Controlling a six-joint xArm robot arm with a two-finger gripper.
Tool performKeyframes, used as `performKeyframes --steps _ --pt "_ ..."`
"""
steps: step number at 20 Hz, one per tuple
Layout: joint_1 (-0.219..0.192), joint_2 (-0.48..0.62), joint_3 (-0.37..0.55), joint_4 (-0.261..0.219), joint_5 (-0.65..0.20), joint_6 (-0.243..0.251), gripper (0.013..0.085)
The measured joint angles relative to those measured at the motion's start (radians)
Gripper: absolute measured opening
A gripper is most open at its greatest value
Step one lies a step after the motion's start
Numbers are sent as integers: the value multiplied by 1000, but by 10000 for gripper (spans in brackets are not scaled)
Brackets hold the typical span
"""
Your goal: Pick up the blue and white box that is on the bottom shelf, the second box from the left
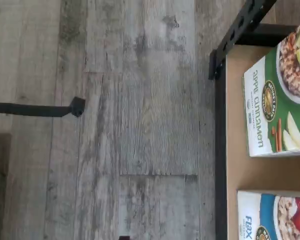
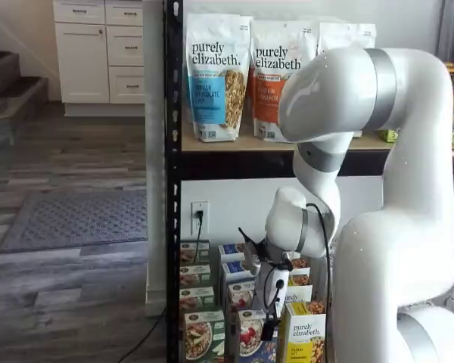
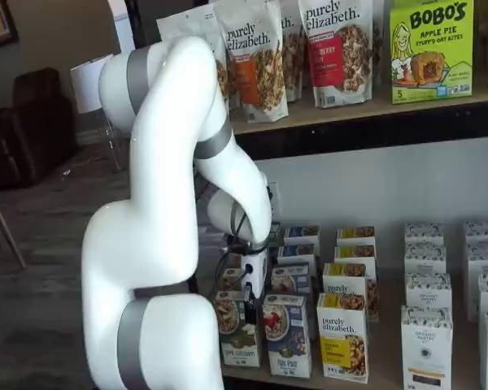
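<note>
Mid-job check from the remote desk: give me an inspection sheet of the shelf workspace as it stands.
Surface: bottom shelf, tan board, lined with rows of small cartons.
Job's things: blue and white box upright in the front row, beside the green and white box; not gripped.
Clutter: yellow and white box next to it; granola bags on the upper board.
Hand: hand hangs in front of the cartons; fingers side-on, gap not visible.
Cables: black cable along the hand; a cord plugged into the wall outlet.
Surroundings: grey wood floor, rug, white cabinets.
</note>
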State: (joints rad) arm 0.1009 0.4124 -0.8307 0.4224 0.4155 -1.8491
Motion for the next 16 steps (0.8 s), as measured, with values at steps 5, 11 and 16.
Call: performKeyframes --steps 5,11,16 --pt "11 -17 -19 -80 84 89 850" --pt "31 -32 -6 -56 76 87 850" --pt "34 -18 1 -20 29 55 850"
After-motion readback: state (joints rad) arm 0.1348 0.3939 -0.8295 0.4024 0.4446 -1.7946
